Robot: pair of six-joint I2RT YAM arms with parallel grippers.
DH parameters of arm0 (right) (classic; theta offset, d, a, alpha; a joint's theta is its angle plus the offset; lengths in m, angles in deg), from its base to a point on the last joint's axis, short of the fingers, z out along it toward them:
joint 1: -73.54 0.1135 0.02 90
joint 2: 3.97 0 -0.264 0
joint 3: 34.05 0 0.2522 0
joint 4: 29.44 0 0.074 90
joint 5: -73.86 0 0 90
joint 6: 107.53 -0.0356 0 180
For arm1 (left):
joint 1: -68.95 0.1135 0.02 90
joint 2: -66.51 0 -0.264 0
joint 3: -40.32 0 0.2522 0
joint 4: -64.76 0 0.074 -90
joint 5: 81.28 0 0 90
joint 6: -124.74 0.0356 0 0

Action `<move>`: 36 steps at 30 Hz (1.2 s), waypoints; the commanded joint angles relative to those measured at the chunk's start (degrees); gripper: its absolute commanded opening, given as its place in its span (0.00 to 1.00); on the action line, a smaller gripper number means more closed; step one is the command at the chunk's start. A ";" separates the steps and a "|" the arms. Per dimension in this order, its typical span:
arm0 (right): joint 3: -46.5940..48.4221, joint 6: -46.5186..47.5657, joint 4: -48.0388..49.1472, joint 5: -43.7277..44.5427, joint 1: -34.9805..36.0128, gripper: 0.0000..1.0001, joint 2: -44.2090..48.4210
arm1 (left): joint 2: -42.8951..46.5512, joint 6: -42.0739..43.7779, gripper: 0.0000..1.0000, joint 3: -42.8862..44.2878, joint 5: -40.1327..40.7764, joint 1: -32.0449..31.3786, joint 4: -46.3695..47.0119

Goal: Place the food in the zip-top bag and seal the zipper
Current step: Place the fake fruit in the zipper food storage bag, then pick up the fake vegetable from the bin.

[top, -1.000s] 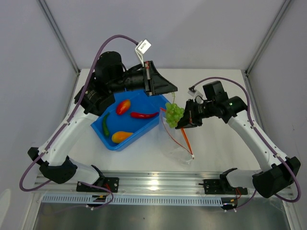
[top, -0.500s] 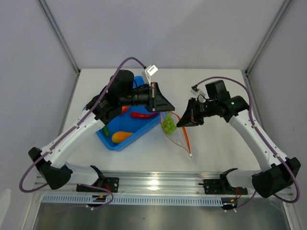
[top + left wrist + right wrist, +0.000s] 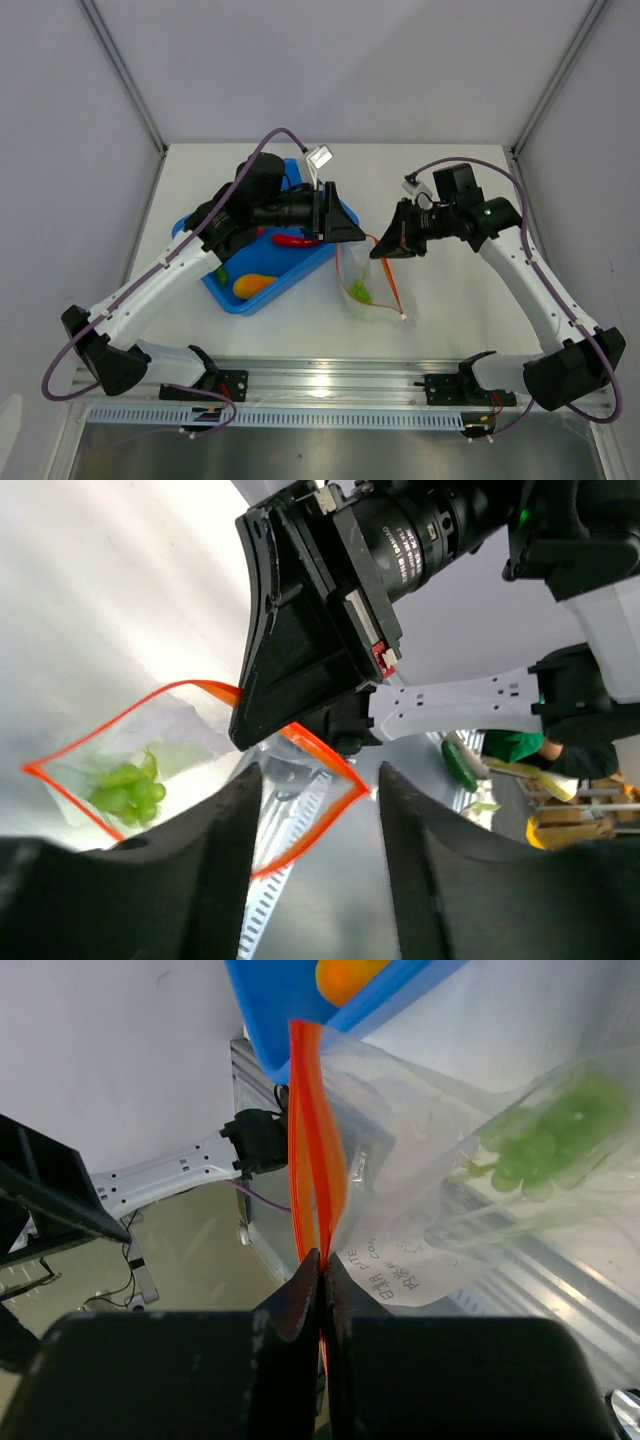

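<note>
The right gripper [image 3: 322,1265] is pinching the zipper [image 3: 315,1140], holding the zip-top bag [image 3: 372,290] open. The left gripper [image 3: 320,810] is hanging wide above its mouth. The green grape bunch [image 3: 359,291] is sitting inside, seemingly low, with the blue tray [image 3: 300,270] at nine o'clock.

Blue tray [image 3: 290,275] on white table [image 3: 460,300] (left of centre); rail [image 3: 340,385] along near edge.

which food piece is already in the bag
The green grape bunch: it sits inside the clear bag, while the red chili and yellow-orange piece lie in the blue tray.
</note>
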 commanded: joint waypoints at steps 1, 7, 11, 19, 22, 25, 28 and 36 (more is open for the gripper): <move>2.85 -1.05 1.29 -0.69 -0.55 0.00 -0.38 | -0.24 2.33 0.55 2.66 1.19 -0.43 -0.66; 4.96 -0.62 -0.02 0.98 -1.34 0.00 -1.52 | 1.00 7.34 0.84 5.30 9.27 0.35 -6.28; 7.86 1.49 -4.84 7.72 -1.52 0.00 -2.66 | 0.73 7.09 0.90 6.36 15.25 3.16 -10.84; 16.11 5.18 -12.68 21.19 -3.53 0.00 -3.89 | -1.55 5.94 0.97 4.60 27.47 12.03 -15.25; 19.97 6.41 -15.31 24.36 -4.85 0.00 -5.21 | -3.83 5.94 1.00 3.99 29.84 13.88 -15.25; 24.36 8.26 -18.21 26.56 -7.05 0.00 -7.49 | -6.47 5.77 1.00 3.37 32.12 15.03 -15.51; 27.45 10.62 -19.88 29.89 -8.02 0.00 -10.38 | -10.06 4.02 0.99 3.54 32.66 16.35 -16.47; 30.45 13.54 -20.68 34.74 -8.46 0.00 -17.34 | -22.98 -8.53 0.99 10.57 28.80 21.44 -24.29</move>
